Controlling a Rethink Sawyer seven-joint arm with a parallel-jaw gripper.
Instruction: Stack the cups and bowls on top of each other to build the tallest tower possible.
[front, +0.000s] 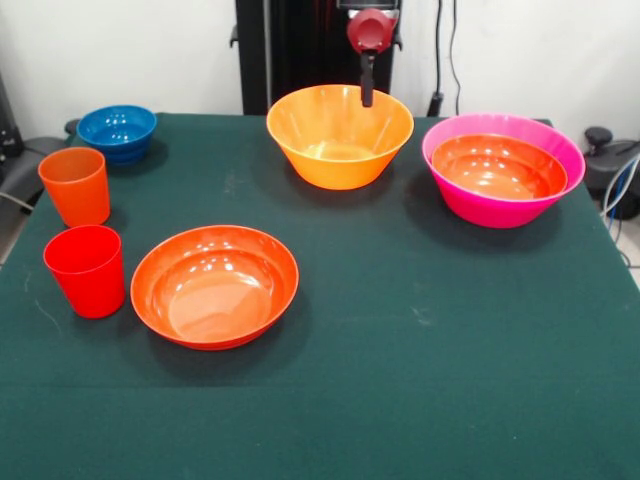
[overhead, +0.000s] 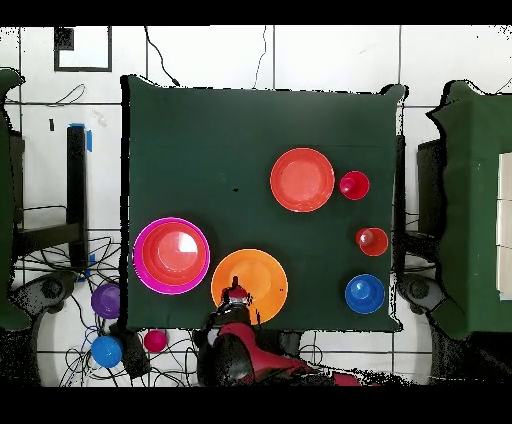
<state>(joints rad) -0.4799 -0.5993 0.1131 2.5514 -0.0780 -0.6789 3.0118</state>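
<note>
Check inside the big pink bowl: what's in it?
The pink bowl holds one shallow red-orange bowl nested inside, seen in both views. Nothing sits in that inner bowl. Whether anything lies beneath it is hidden.

One camera looks across the green table (front: 400, 380) at a low slant, from the edge opposite the yellow-orange bowl (front: 340, 135). The other looks straight down from high up, taking in the whole table (overhead: 200, 150) and floor around; that bowl (overhead: 250, 285) lies near its lower edge.
</note>
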